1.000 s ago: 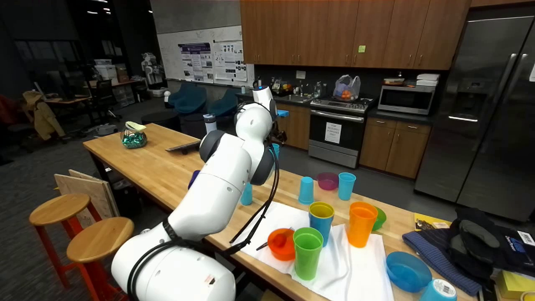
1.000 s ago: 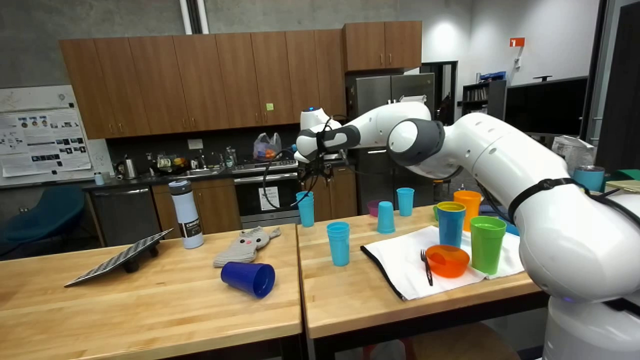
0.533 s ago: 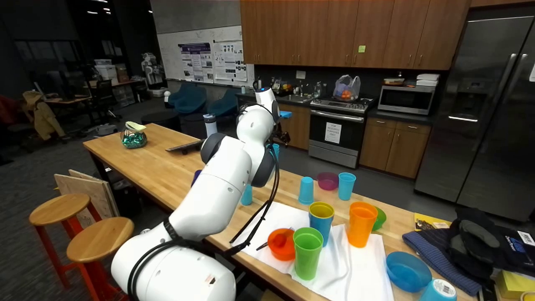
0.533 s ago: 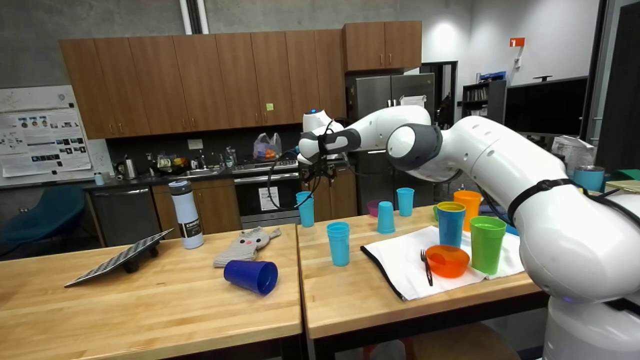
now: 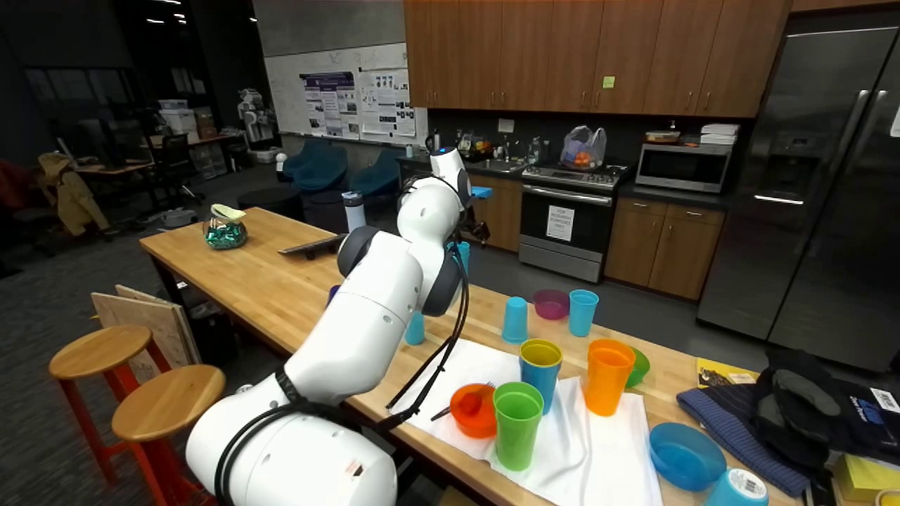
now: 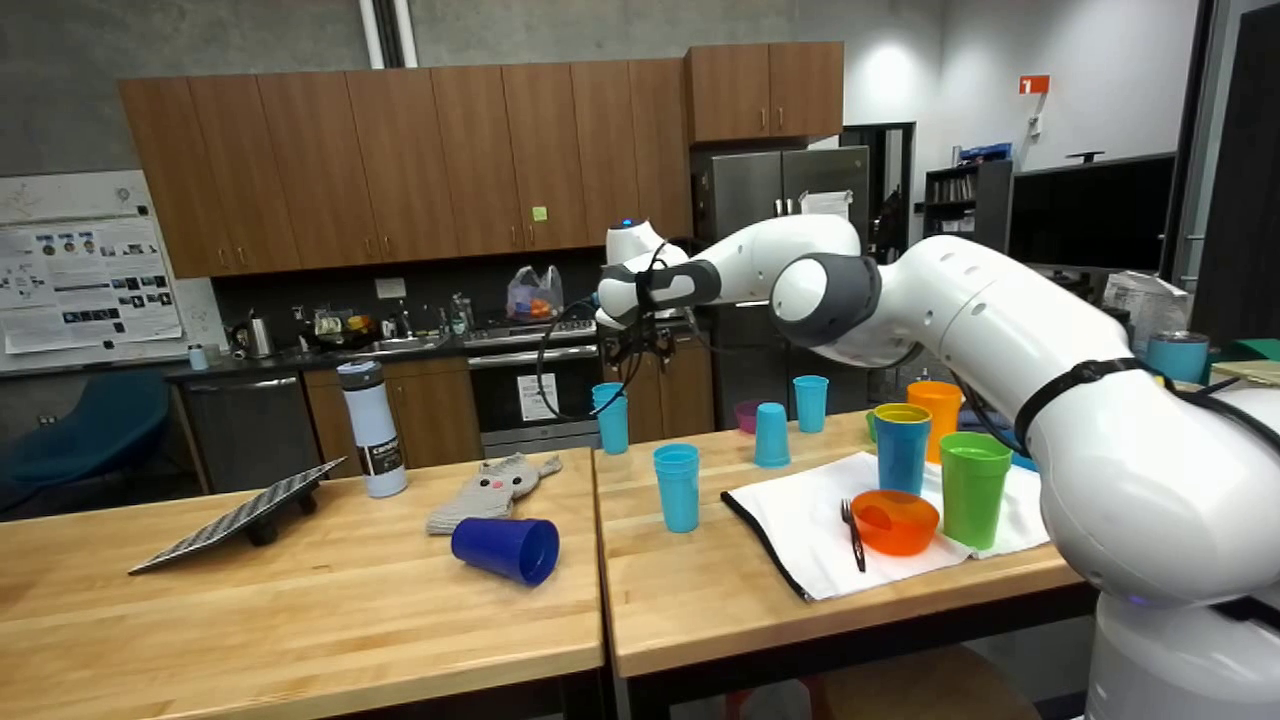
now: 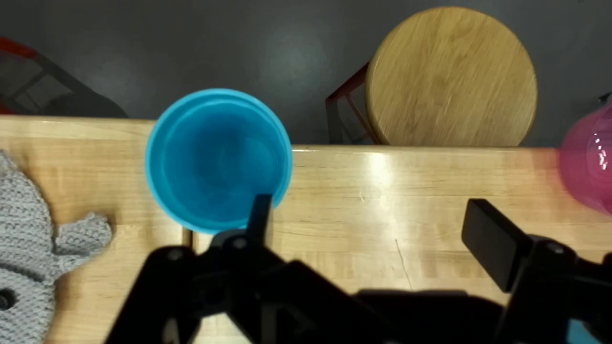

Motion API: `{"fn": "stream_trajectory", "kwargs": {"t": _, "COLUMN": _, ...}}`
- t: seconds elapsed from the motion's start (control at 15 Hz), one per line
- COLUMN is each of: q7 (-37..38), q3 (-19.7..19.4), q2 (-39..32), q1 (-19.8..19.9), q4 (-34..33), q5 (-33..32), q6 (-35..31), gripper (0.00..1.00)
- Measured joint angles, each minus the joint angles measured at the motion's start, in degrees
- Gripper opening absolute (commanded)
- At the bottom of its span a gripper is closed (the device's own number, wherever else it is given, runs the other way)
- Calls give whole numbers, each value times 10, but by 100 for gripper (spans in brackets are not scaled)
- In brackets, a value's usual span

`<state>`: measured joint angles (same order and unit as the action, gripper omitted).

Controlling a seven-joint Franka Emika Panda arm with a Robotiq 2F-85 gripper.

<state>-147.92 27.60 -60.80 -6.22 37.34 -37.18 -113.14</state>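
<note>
The light blue cup (image 7: 214,155) is shown from above in the wrist view, its bare inside exposed; in both exterior views mainly its side is seen. A glass bowl (image 5: 210,229) of shiny green stuff (image 5: 226,236) is revealed only in an exterior view. A yellow cup (image 5: 541,353) is nested in a darker blue cup (image 6: 902,455). The end effector (image 7: 368,214) is spread wide. The light blue cup is stood below, at the table's edge (image 7: 334,191), its rim overlapped by a finger; contact cannot be told.
</note>
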Motion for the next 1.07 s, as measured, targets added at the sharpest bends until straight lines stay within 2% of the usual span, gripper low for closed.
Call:
{"fn": "stream_trajectory", "kwargs": {"t": 0.6, "q7": -1, "q3": -16, "q2": -8, "q1": -27, "q4": -21, "q5": -2, "q6": 11, "gripper": 100}}
{"fn": "stream_trajectory", "kwargs": {"t": 1.07, "q7": -1, "q3": -28, "q2": -12, "q1": -30, "q4": -28, "q5": -2, "q6": 11, "gripper": 100}}
